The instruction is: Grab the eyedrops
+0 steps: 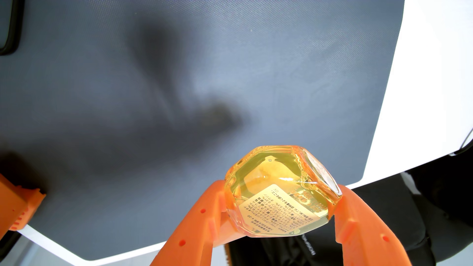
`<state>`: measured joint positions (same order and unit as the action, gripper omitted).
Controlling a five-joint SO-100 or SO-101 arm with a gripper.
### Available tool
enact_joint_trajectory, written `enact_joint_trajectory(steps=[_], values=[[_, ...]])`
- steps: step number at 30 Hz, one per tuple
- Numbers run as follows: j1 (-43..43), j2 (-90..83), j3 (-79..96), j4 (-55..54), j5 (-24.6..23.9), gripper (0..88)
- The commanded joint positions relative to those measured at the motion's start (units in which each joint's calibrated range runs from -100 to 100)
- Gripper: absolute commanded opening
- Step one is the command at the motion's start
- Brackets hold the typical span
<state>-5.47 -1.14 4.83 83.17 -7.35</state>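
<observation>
A: Where do we see the eyedrop bottle?

B: We see it clamped between our orange tool's two fingers, lifted above the grey mat, near the mat's edge.

A: And under the mat?

B: The white counter.

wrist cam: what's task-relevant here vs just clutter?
Job:
- eyedrops bottle, clear yellow, printed label
- gripper, orange fingers shut on the bottle

Lying about:
- grey mat
- white table
- black object at top left
- orange part at left edge
</observation>
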Motion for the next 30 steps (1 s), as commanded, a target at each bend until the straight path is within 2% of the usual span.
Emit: enact_joint_trajectory(steps=[1, 12, 30], values=[[0.98, -3.40, -1.63, 0.47, -0.11, 0.6], [1.06, -3.65, -1.09, 0.82, 2.93, 0.6], [1.06, -3.65, -1.09, 0.82, 2.98, 0.8]])
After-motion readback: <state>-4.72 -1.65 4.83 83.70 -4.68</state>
